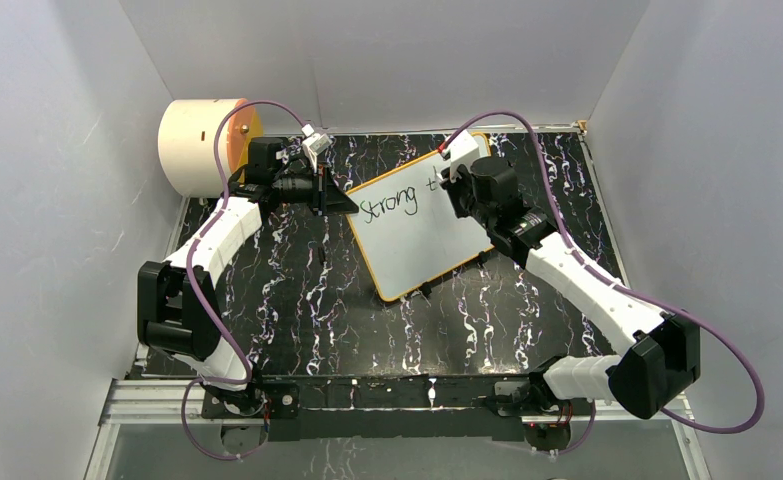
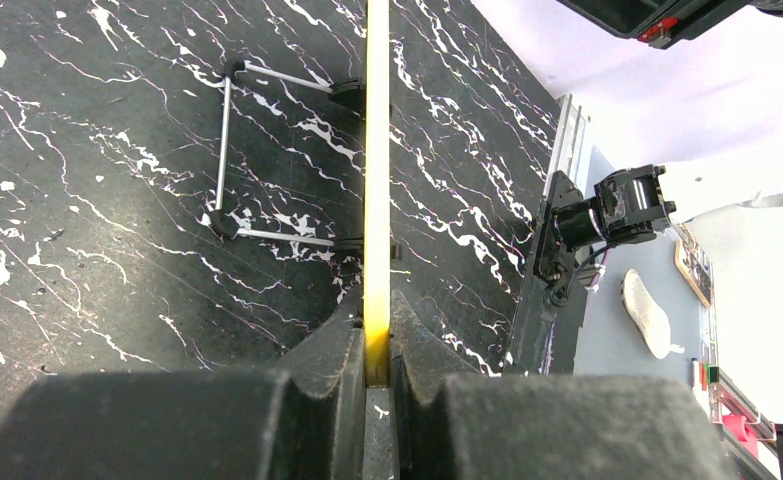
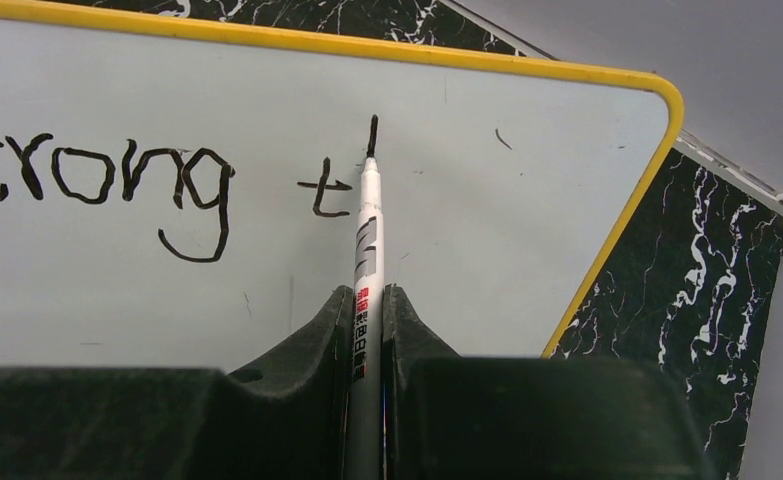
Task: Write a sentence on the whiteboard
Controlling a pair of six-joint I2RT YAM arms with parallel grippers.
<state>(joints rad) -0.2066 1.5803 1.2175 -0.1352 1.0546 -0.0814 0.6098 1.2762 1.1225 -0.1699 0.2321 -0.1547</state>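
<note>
The whiteboard [image 1: 419, 238], white with a thin orange-yellow frame, lies tilted on the black marbled table and reads "Strong t" in black. My left gripper [image 1: 339, 203] is shut on its left edge; in the left wrist view the yellow frame [image 2: 376, 200] runs edge-on between my fingers. My right gripper [image 1: 454, 180] is over the board's far right part, shut on a white marker [image 3: 369, 260]. The marker's black tip [image 3: 372, 135] touches the board [image 3: 527, 220] at a short vertical stroke right of the "t".
A cream cylinder with an orange face [image 1: 207, 146] stands at the back left corner. A thin wire stand [image 2: 229, 150] shows behind the board's edge. Grey walls close in three sides. A metal rail [image 1: 367, 395] runs along the near edge.
</note>
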